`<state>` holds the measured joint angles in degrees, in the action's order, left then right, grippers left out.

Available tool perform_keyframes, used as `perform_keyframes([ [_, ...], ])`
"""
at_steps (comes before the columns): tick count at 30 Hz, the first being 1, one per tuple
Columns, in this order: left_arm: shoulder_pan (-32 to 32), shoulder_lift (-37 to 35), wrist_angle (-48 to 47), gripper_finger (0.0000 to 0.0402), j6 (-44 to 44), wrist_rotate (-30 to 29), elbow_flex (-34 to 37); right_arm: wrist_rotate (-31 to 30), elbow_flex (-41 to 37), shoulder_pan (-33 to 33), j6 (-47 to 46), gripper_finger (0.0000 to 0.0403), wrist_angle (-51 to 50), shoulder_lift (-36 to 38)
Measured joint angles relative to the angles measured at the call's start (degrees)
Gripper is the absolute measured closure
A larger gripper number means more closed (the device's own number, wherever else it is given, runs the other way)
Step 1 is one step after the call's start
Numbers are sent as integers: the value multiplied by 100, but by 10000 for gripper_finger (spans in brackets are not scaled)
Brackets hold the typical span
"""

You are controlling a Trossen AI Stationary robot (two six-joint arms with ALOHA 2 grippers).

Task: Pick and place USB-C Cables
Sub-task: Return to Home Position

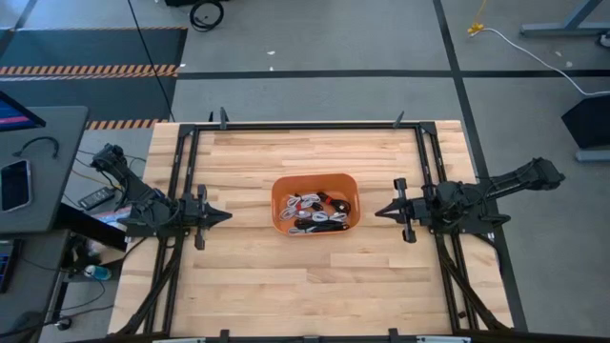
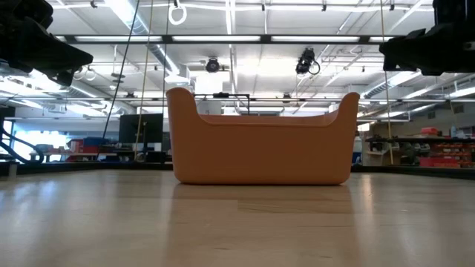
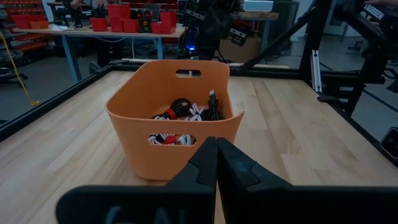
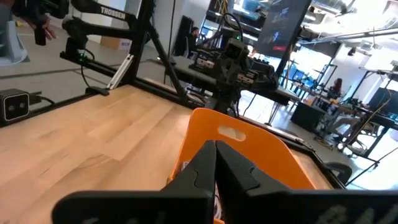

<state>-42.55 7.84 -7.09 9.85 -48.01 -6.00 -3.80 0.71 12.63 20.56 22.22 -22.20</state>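
An orange bin (image 1: 282, 191) stands on its base in the middle of the wooden table. Inside it lie several coiled USB-C cables (image 1: 315, 211), white and black, one with red on it; the left wrist view shows them over the rim (image 3: 186, 112). My left gripper (image 1: 226, 215) hovers left of the bin, shut and pointing at it, with nothing held (image 3: 216, 142). My right gripper (image 1: 379, 211) hovers right of the bin, also shut and empty, facing the bin's wall (image 4: 216, 144). Both are clear of the bin and above the table.
A black metal frame (image 1: 315, 125) runs along the table's far edge and down both sides, where the arms are mounted. Bare wood (image 1: 315, 286) lies in front of and behind the bin. A desk with a phone (image 1: 14, 184) stands beyond the table's left edge.
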Motion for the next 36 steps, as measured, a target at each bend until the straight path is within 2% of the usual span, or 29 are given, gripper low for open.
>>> perform_keyframes([
  [3,-2,0,0,395,0,0,0,1,-5,2,0,386,-48,194],
  [9,-2,0,0,395,2,0,0,-1,-31,-42,2,388,-232,1620],
  [13,-2,0,0,395,0,0,0,-3,-31,-48,0,387,15,2215],
  [16,-2,2,-7,395,-3,0,0,-3,-31,-46,2,387,539,2155],
  [21,-2,2,-2,395,-48,-40,0,1,-31,-139,2,387,869,2190],
  [25,0,2,-26,395,-67,-230,0,-6,-33,-230,2,387,902,2188],
  [36,-1,2,-48,395,-353,-236,0,-8,-33,-232,2,387,878,2182],
])
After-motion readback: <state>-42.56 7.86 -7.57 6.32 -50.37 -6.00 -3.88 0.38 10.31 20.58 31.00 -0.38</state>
